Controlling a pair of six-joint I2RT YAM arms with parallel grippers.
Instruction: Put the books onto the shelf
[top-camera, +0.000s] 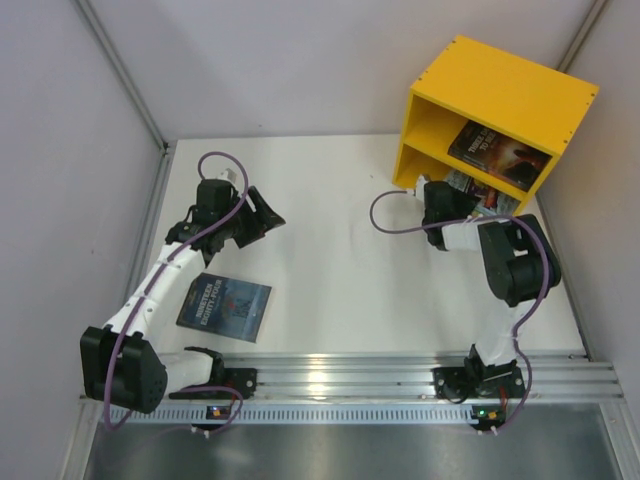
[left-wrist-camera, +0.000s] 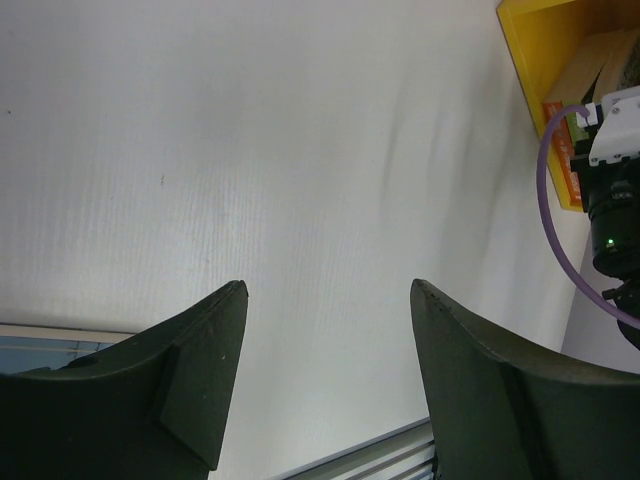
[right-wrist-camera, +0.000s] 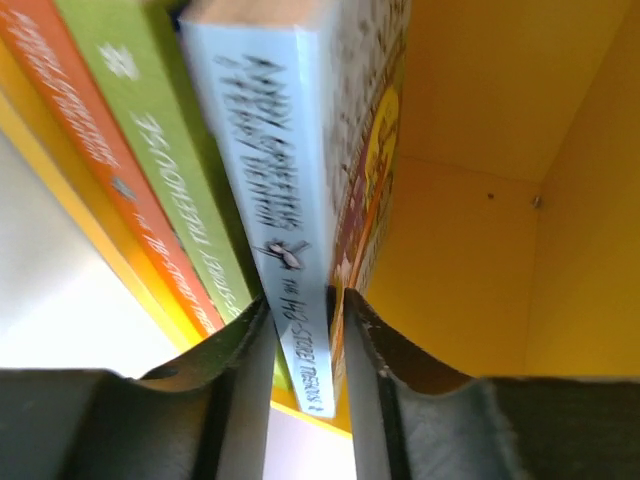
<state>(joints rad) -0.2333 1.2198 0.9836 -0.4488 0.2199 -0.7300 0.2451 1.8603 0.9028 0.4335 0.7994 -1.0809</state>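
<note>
- White worktop (top-camera: 340, 260) with pale walls (top-camera: 300, 60) around it. The yellow shelf (top-camera: 500, 90) stands at its far right corner.
- In the shelf's top part, one dark book (top-camera: 497, 148) lies flat and a bit crooked.
- In the shelf's bottom part, the right pincer (right-wrist-camera: 303, 300) is clenched on the light blue book (right-wrist-camera: 265, 150). It squeezes the book from both sides, low down by the spine.
- Just beneath it, in the same part of the shelf, lie the green book (right-wrist-camera: 165, 160) and the orange book (right-wrist-camera: 70, 130).
- Well away from the shelf, near the left arm (top-camera: 150, 290), the blue-grey book (top-camera: 224, 306) lies flat on the worktop. It is not yet put away.
- The left pincer (left-wrist-camera: 330, 290) hangs over bare worktop, a little nearer the shelf than that book. It is released, with nothing in its gap.
- The books look thin and light, so they should lift easily.
- Their covers look smooth and could slip. A thin book would likely bend if pinched at a loose corner.
- The best place to hold one is probably by the spine, where it is stiffest, as the right pincer does.
- The flat book will likely be the tricky one, since its edges lie tight on the worktop. The pincer may need to get under one edge first.
- The light blue book has open space above it.
</note>
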